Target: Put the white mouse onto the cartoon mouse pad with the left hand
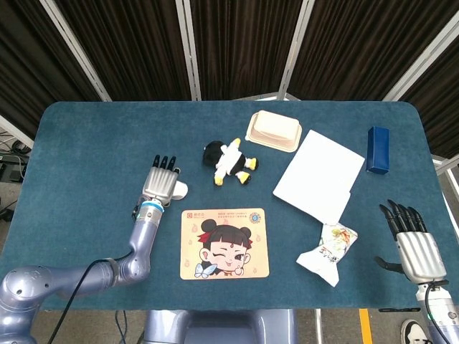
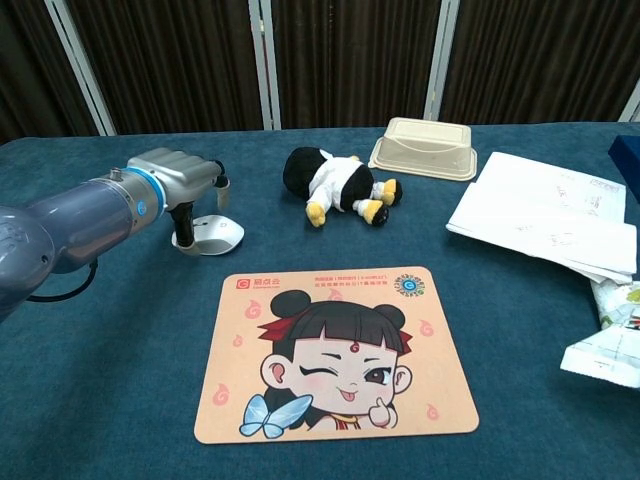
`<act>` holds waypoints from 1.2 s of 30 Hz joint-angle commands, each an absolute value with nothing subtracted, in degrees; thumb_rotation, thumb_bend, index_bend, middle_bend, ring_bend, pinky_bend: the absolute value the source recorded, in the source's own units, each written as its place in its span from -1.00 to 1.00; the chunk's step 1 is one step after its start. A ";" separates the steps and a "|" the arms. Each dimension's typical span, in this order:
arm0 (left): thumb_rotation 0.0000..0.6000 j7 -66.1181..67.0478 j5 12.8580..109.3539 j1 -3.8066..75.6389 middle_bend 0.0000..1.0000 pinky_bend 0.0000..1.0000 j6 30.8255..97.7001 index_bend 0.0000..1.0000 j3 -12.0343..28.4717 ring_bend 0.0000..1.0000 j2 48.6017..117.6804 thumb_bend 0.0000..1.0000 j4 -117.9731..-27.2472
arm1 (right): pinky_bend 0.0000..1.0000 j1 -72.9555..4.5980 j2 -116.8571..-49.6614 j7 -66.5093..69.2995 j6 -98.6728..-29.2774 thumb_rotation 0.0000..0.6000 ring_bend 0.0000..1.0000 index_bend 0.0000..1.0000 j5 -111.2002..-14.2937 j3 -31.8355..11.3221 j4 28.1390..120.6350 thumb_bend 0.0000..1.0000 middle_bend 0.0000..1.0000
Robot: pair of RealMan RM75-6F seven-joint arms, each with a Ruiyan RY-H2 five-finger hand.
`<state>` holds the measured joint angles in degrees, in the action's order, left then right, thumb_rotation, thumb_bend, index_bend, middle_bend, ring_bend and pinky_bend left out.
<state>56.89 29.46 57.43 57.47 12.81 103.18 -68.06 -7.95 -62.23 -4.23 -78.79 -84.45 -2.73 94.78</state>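
head view high above, looking down; chest view low and near; shared: cartoon mouse pad (image 1: 224,243) (image 2: 335,352)

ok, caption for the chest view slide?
Left hand over the white mouse, beside the cartoon mouse pad.

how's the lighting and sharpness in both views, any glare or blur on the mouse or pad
Head view: even, soft light, sharp throughout; the left hand covers most of the white mouse. Chest view: mouse and cartoon mouse pad are crisp with no glare; the hand casts a faint shadow on the table.
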 commanded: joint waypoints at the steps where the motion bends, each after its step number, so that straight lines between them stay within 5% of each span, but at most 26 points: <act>1: 1.00 56.63 29.59 57.66 -1.00 -1.00 57.24 -0.35 12.81 -1.00 103.81 -0.63 -67.22 | -1.00 -7.96 -62.22 -4.21 -78.77 1.00 -1.00 -0.98 -84.44 -2.73 94.79 -0.79 -1.00; 10: 1.00 56.06 29.72 57.67 -1.00 -1.00 56.57 0.01 12.66 -1.00 104.64 -0.56 -66.06 | -1.00 -8.01 -62.12 -4.03 -78.64 1.00 -1.00 -0.98 -84.41 -2.72 94.84 -0.79 -1.00; 23: 1.00 50.44 37.57 56.66 -1.00 -1.00 54.88 0.05 11.77 -1.00 99.51 -0.54 -74.52 | -1.00 -7.99 -62.15 -4.25 -78.69 1.00 -1.00 -0.98 -84.36 -2.72 94.91 -0.79 -1.00; 36: 1.00 38.24 66.93 56.93 -1.00 -1.00 50.09 0.11 3.20 -1.00 92.78 -0.54 -81.07 | -1.00 -7.96 -62.17 -4.26 -78.76 1.00 -1.00 -0.98 -84.35 -2.71 94.92 -0.79 -1.00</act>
